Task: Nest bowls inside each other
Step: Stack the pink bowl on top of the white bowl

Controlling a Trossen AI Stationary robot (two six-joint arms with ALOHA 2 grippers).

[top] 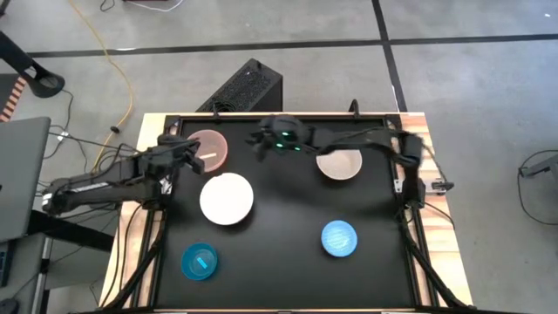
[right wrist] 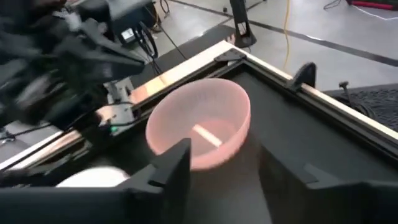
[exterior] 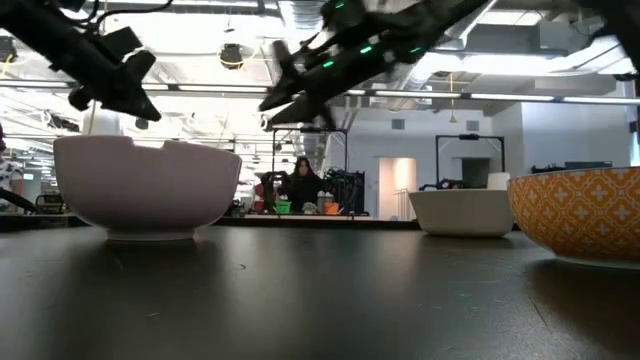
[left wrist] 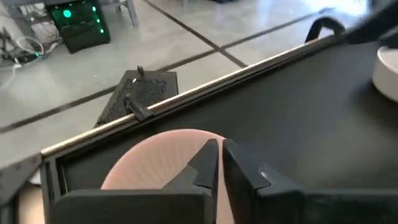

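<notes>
- Five bowls sit apart on the black table [top: 288,262], none nested inside another.
- The pink bowl [top: 209,148] sits upright near the far left corner of the table, with a pale streak lying inside it.
- The left claw [top: 181,150] hangs at the pink bowl's left edge; in the left wrist view its fingers [left wrist: 208,163] are clenched almost together above the bowl [left wrist: 155,165], with nothing between them.
- The right claw [top: 259,139] reaches in from the right side and hovers just beside the pink bowl's right edge, above the black tabletop.
- In the right wrist view the right claw [right wrist: 221,165] is released, its fingers [right wrist: 171,165] spread wide with the pink bowl [right wrist: 199,127] seen between them and farther off; it grips nothing.
- The white bowl [top: 227,199] stands just in front of the pink one, near the table's middle left.
- The beige bowl [top: 339,164] sits at the far right, partly under the right arm.
- The blue bowl [top: 339,238] rests at the near right, well apart from the rest.
- The teal bowl [top: 200,261] lies at the near left corner.
- In the low view a person [exterior: 300,185] appears in the room beyond the table.
</notes>
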